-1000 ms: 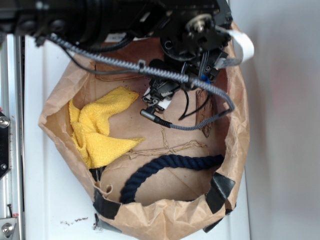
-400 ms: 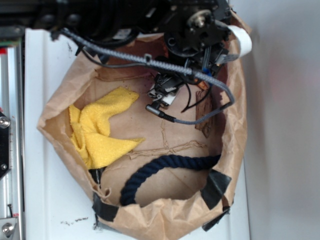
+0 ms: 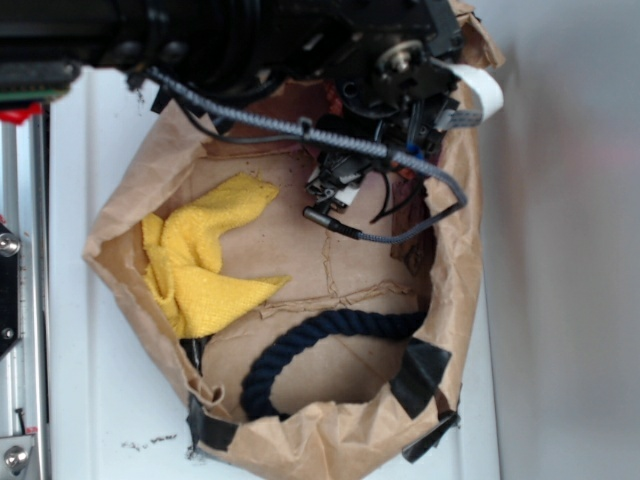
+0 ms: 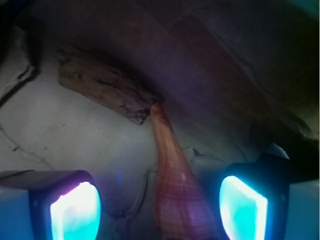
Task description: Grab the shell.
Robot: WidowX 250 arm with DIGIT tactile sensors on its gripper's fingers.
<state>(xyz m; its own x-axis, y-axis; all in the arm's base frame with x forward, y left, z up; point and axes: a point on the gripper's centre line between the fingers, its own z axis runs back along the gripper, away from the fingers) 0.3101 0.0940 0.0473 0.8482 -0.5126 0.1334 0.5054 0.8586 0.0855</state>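
**Shell between spread fingers, not yet pinched**

Shell [image 4: 172, 185]: orange-brown, ribbed, lying on the paper floor at the far end of the brown paper bag [image 3: 470, 260]. Wrist view shows its body low in frame between the two pads, thin tail running up and away to a tip that touches or nearly touches the bark piece [image 4: 102, 90]. Exterior view hides it under the arm.

Risks, as judged from here: body sits closer to the right-of-frame pad than centred, so closing may nudge it sideways or roll it on its ribs. Glossy tapered form could squirt out of a pinch. Crumpled bag wall close behind could catch a finger.

Gripper [image 4: 159, 207]: fingers [image 4: 75, 210] spread wide, one each side of the shell, gap visible both sides; holding nothing, no contact seen.

Further out: yellow cloth [image 3: 205, 265], dark blue rope [image 3: 320, 340].
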